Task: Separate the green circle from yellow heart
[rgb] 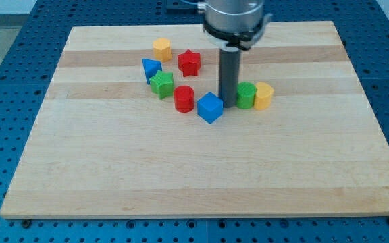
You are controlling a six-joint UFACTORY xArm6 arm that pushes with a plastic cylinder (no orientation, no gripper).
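**A:** Where does my tip (pixel 229 105) sit?

**B:** Down on the wooden board (pixel 194 175), a little above and to the right of the board's middle. The rod stands straight, and its end lies in the narrow space between the blue cube (pixel 209 107) on the view's left and the green circle (pixel 246 95) on the view's right.

**A:** Touching the green one?

**B:** It is just beside the green circle's left edge; whether they meet I cannot tell. There is nothing to open or close here, since the arm ends in a bare rod and clamps on nothing.

**A:** And the yellow heart (pixel 263 96)?

**B:** Directly to the right of the green circle, pressed against it or nearly so. So the order from the view's left is blue cube, tip, green circle, yellow heart, all in one short row.

**A:** The rest?

**B:** To the left of the rod: a red cylinder (pixel 184 98) beside the blue cube, a green star (pixel 161 84) up and left of that, a blue triangle (pixel 150 69) touching the green star, a red star (pixel 189 63) above, and a yellow hexagon (pixel 161 49) nearest the view's top. All of these lie well apart from the green and yellow pair.
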